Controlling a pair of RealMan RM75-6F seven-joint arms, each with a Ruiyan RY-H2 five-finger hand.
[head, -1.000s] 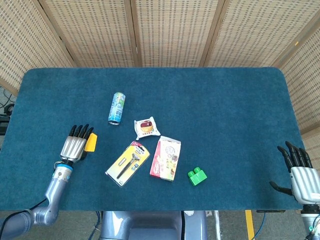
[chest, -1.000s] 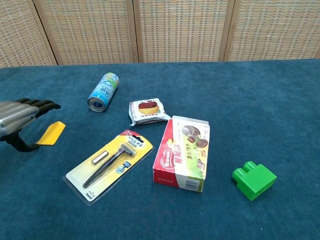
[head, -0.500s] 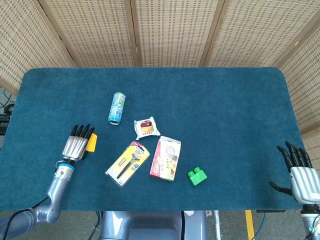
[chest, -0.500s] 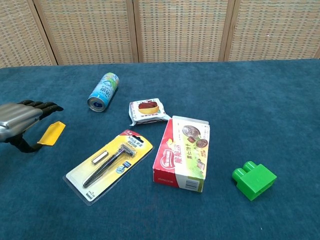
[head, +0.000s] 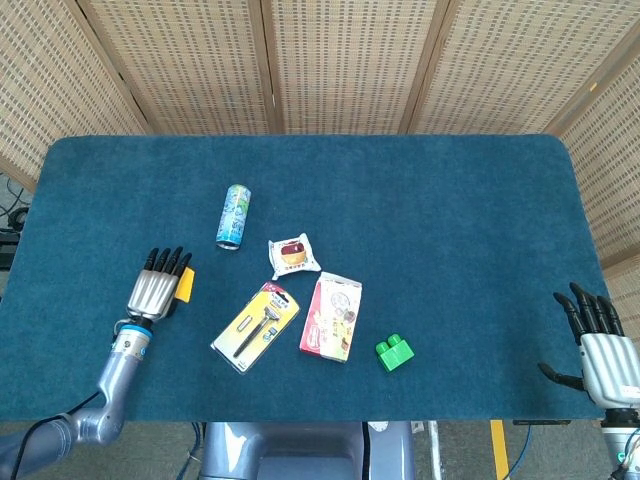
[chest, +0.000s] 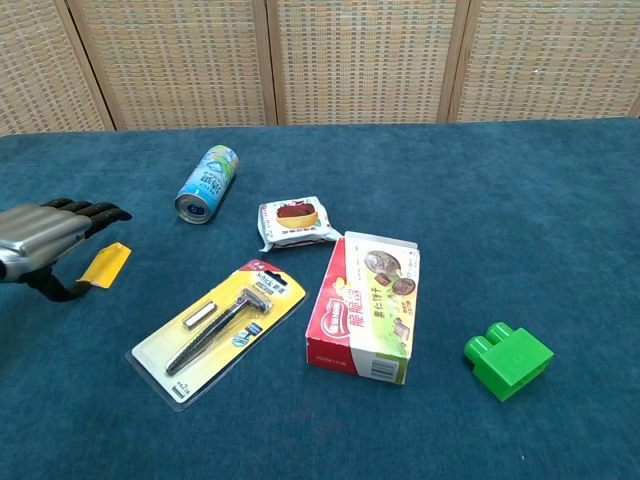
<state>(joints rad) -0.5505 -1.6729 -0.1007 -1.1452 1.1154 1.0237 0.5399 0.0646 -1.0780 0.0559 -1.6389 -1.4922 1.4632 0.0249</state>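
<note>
Our left hand (head: 156, 288) rests flat on the blue cloth with its fingers spread and nothing in them, and over the last second it has crept a little to the right, so that it now covers more of the yellow card (head: 184, 284) than it did. In the chest view the left hand (chest: 45, 240) sits above the card's near end, and we cannot tell whether the thumb touches it. We judge this a closing approach with no grip made yet. Our right hand (head: 598, 340) hangs unmoved at the table's near right corner, fingers apart and empty.

Further out lie the razor pack (head: 256, 325), the drink can (head: 234, 215), the wrapped cake (head: 293, 255), the biscuit box (head: 332, 316) and the green block (head: 394, 352). The table (head: 450, 230) is covered in dark blue carpet-like cloth, with woven cane screens (head: 340, 60) behind.
</note>
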